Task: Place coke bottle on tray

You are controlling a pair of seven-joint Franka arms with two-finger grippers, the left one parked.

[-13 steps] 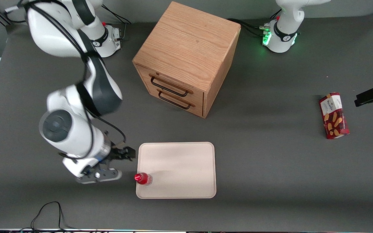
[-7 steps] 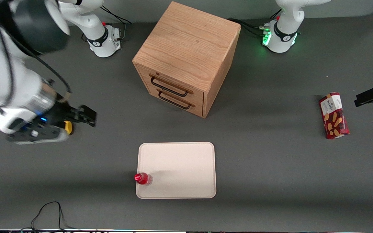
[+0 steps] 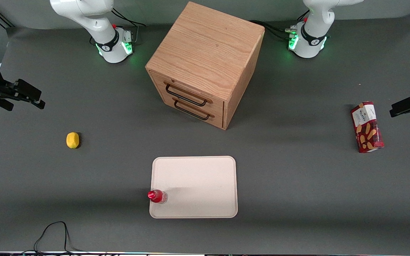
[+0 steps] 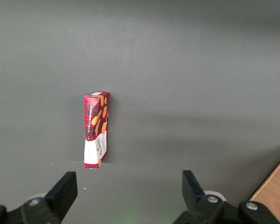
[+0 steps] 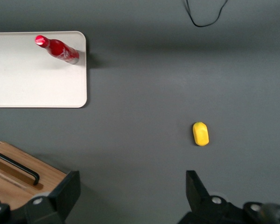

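The coke bottle [image 3: 157, 196], with red cap and red label, stands upright on the cream-white tray [image 3: 198, 177], in the tray's near corner toward the working arm's end. It also shows in the right wrist view [image 5: 58, 47] on the tray [image 5: 32, 79]. My gripper [image 3: 30, 97] is open and empty, raised high at the working arm's end of the table, well away from the tray. In the right wrist view the fingers [image 5: 67, 189] are spread wide over bare table.
A yellow lemon-like object [image 3: 72, 139] lies on the table between the gripper and the tray; it also shows in the right wrist view [image 5: 200, 133]. A wooden two-drawer cabinet [image 3: 205, 64] stands farther from the camera than the tray. A red biscuit box [image 3: 367, 127] lies toward the parked arm's end.
My gripper has pulled away from the bottle, rising and moving out to the working arm's end of the table. The bottle stays on the tray. The yellow object is now uncovered.
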